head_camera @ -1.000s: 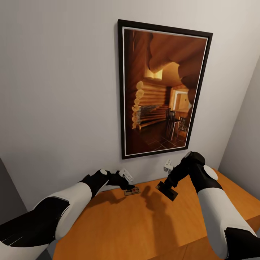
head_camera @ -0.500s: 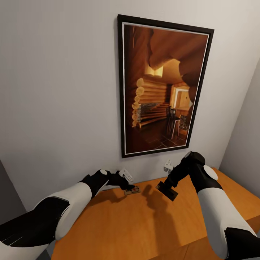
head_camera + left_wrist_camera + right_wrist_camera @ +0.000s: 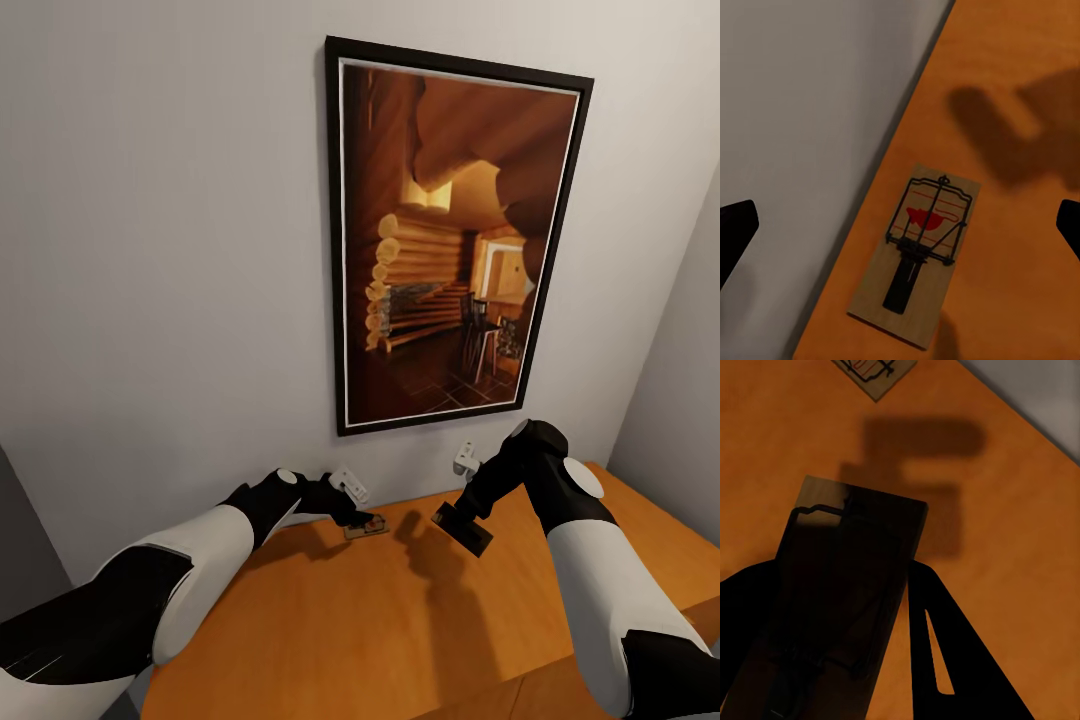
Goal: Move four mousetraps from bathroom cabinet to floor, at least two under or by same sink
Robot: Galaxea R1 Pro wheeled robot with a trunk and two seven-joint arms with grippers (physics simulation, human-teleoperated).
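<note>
One mousetrap (image 3: 374,529) lies flat on the orange-brown cabinet (image 3: 400,620) top, close to the back wall. My left gripper (image 3: 357,517) hovers right over it. In the left wrist view this mousetrap (image 3: 919,255), with its red spot and dark wire, lies between the widely spread fingers (image 3: 736,231) of the open left gripper (image 3: 902,225). My right gripper (image 3: 456,519) holds a second mousetrap (image 3: 468,535) above the cabinet top. In the right wrist view the held mousetrap (image 3: 847,577) looks dark between the fingers (image 3: 937,645), and the lying mousetrap (image 3: 875,371) shows beyond it.
A large framed picture (image 3: 455,240) of a log-cabin interior hangs on the wall behind the cabinet. Two small white fittings (image 3: 350,485) (image 3: 465,460) sit on my wrists, one on each, just above the cabinet top. A side wall (image 3: 680,380) closes the right. The cabinet top extends toward me.
The head view has shifted very slightly. Both arms and both mousetraps keep their places.
</note>
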